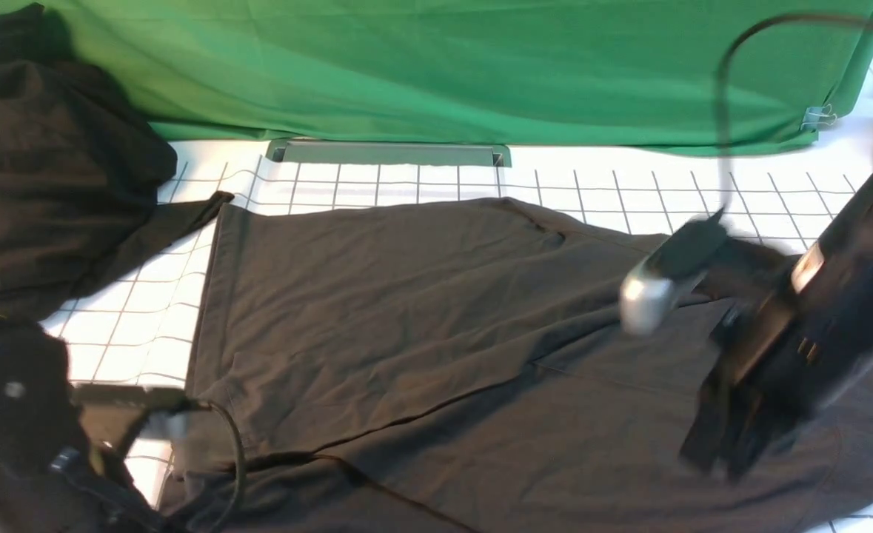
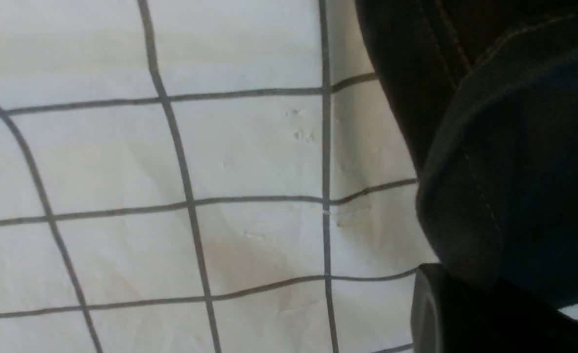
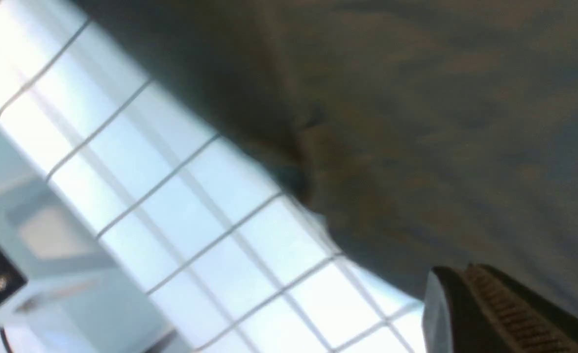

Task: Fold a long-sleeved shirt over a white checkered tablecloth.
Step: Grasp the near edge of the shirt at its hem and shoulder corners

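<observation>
One white checkered tablecloth (image 1: 421,181) spans the front view. One long-sleeved shirt (image 1: 406,333) lies spread across its centre and lower right, mostly flat with a single diagonal overlap low in the frame. The folding looks barely begun, with nearly every fold left to make. One heap of black cloth (image 1: 44,170) sits upper left. There are two grippers: the left gripper (image 1: 177,423), lower left, is clamped on the shirt's hem, and the right gripper (image 1: 717,444), blurred at right, is closed, apparently empty above the shirt.
</observation>
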Action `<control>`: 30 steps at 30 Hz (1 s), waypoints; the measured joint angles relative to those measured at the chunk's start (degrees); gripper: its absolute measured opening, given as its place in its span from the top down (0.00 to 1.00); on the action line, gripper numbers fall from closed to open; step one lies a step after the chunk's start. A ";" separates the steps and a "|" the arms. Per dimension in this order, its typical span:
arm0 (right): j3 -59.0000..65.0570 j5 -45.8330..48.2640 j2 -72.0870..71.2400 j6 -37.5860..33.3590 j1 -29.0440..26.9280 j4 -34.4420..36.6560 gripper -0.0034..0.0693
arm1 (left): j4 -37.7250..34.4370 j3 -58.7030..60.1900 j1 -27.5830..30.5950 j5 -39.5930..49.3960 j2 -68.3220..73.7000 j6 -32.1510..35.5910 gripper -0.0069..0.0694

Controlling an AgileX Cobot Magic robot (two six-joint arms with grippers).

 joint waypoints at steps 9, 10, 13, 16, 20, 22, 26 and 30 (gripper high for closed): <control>14.95 -14.84 -0.38 0.76 12.95 -3.68 0.52 | 2.39 -0.37 0.00 3.57 -2.09 -0.53 0.88; 16.84 -17.56 -0.38 0.97 13.89 -3.92 0.42 | 2.98 -0.37 0.00 3.35 -2.09 -0.75 0.88; 20.00 -24.01 -0.40 2.03 16.01 -4.42 0.27 | 3.41 -0.37 0.00 2.57 -2.09 -0.99 0.88; 22.06 -29.21 -0.45 2.17 16.62 -6.62 0.23 | 3.41 -0.37 0.00 1.63 -2.09 -0.99 0.88; 24.01 -33.29 1.09 3.89 16.62 -10.56 0.24 | 3.35 -0.37 0.00 0.79 -2.09 -0.99 0.88; 24.06 -34.76 2.68 4.58 16.62 -11.77 0.25 | 3.16 -0.37 0.00 0.51 -2.09 -0.99 0.88; 23.63 -36.04 5.91 6.06 16.62 -12.32 0.33 | 2.99 -0.37 0.00 0.45 -2.09 -0.99 0.88; 23.02 -36.29 6.53 10.51 16.62 -14.14 0.72 | 2.91 -0.44 0.00 0.57 -2.09 -0.99 0.88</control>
